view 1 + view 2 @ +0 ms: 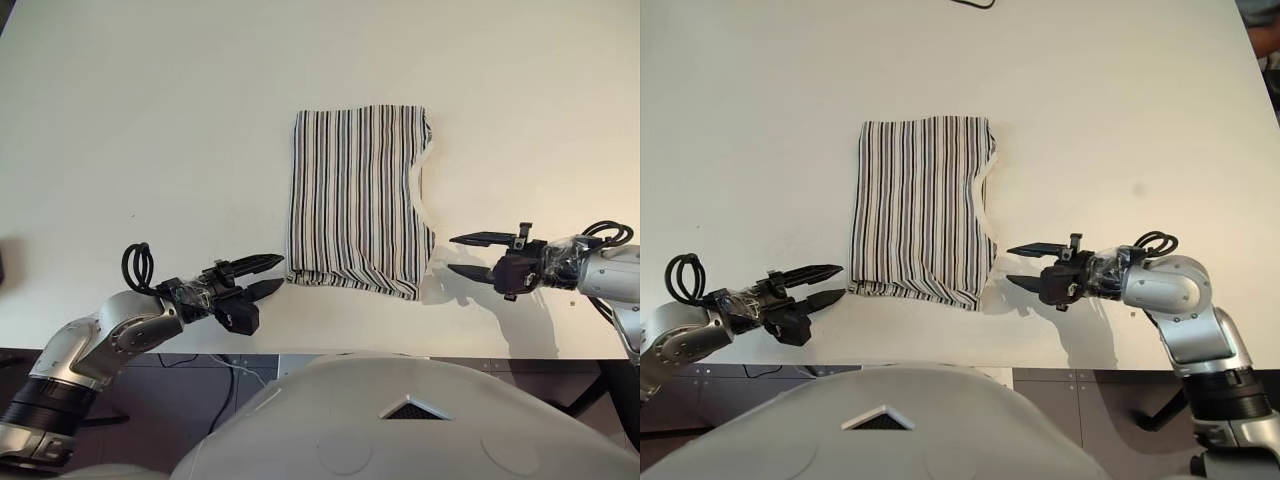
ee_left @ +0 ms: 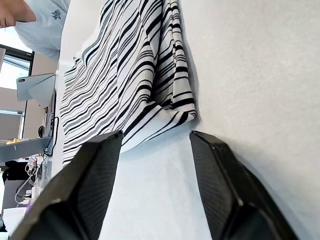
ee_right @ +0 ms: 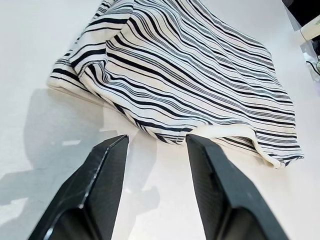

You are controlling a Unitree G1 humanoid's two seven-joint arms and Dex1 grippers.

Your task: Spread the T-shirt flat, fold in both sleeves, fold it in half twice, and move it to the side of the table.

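The black-and-white striped T-shirt (image 1: 358, 198) lies folded into a rectangle on the white table (image 1: 150, 120), its white neckline edge on the right side. My left gripper (image 1: 270, 274) is open at the shirt's near left corner, fingertips just short of the cloth (image 2: 145, 85). My right gripper (image 1: 458, 254) is open a little to the right of the near right corner, nothing between its fingers (image 3: 105, 185). The shirt's layered near edge (image 3: 165, 70) lies just beyond those fingertips.
The table's front edge (image 1: 400, 352) runs just below both grippers. Bare tabletop spreads left, right and behind the shirt. A dark cable end (image 1: 975, 3) lies at the far edge.
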